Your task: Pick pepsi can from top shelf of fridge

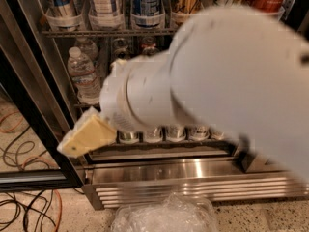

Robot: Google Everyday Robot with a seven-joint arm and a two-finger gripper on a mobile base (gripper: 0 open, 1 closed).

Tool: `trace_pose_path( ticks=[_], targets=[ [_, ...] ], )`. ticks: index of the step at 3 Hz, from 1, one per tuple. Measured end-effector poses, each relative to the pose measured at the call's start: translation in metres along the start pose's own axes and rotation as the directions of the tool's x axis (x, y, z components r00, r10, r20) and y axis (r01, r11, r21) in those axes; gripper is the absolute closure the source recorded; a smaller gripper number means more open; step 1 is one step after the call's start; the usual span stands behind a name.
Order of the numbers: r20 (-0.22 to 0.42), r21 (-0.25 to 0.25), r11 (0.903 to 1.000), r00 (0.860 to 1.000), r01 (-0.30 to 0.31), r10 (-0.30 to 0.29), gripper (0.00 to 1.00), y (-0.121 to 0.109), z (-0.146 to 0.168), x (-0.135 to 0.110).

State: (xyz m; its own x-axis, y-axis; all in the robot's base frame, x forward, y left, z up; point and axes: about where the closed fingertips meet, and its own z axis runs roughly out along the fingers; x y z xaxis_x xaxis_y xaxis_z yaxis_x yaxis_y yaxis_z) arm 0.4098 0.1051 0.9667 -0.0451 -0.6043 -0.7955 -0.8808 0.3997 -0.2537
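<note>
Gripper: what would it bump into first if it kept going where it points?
The gripper hangs low at the left, pointing down-left. First in line looks like the black fridge frame. Depth is unclear, so it might pass in front toward the floor cables.

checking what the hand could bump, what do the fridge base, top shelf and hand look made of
Fridge base: likely stainless steel, with a bright streaky sheen on ridged louvres.
Top shelf: thin grey metal wire, carrying clear plastic cups.
Hand, low left, just above that base's left end: matte cream-yellow, perhaps plastic or rubber.
</note>
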Motion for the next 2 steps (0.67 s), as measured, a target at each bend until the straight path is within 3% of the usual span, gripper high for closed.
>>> trace_pose_path(
  ticks=[1, 2],
  targets=[
    [-0.021, 0.08, 0.9943, 0.997, -0.071, 0.073, 0.0, 0.0022, -0.0029, 0.0177],
    [-0.019, 0.075, 0.9947, 0.997, -0.071, 0.073, 0.0, 0.0024, -0.0013, 0.0169]
  ],
)
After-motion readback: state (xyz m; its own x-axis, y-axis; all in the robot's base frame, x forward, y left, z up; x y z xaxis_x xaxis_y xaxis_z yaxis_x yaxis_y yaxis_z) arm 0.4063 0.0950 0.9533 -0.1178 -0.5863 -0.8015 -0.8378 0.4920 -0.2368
